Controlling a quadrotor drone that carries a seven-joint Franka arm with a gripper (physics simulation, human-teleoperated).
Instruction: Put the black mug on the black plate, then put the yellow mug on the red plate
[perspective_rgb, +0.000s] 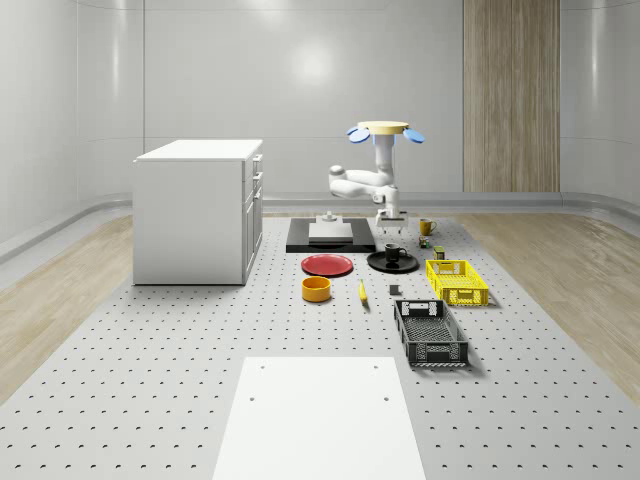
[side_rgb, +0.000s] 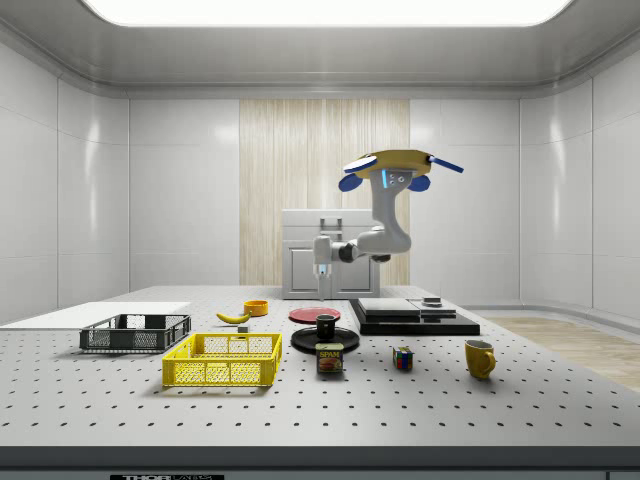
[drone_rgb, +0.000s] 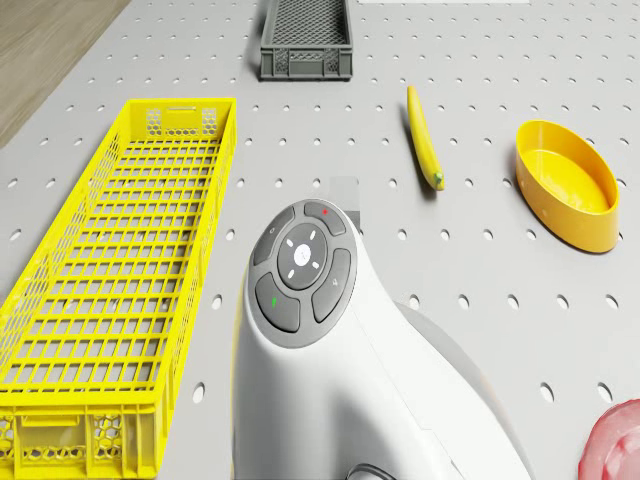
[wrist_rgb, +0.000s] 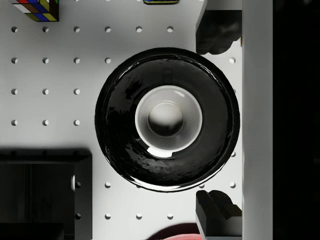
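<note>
The black mug (perspective_rgb: 392, 253) stands upright in the middle of the black plate (perspective_rgb: 378, 264); from above I see its pale inside (wrist_rgb: 168, 118) ringed by the glossy plate (wrist_rgb: 120, 125). My gripper (perspective_rgb: 389, 222) hangs open a short way above the mug, touching nothing, its fingertips (wrist_rgb: 215, 32) spread wide in the wrist view. The drone (perspective_rgb: 384, 130) looks down on the baskets, banana and yellow bowl. The red plate (perspective_rgb: 327, 265) lies just to the whole-scene view's left of the black plate. The yellow mug (perspective_rgb: 426, 227) stands farther back right, also seen as the yellow mug (side_rgb: 480, 358) in the side view.
A black slab with a white block (perspective_rgb: 331, 236) lies behind the plates, a white cabinet (perspective_rgb: 198, 210) at left. A yellow bowl (perspective_rgb: 316, 289), banana (perspective_rgb: 362, 291), yellow basket (perspective_rgb: 456, 281) and black basket (perspective_rgb: 429, 332) sit nearer. A Spam can (side_rgb: 329, 359) and Rubik's cube (side_rgb: 403, 358) stand near the black plate.
</note>
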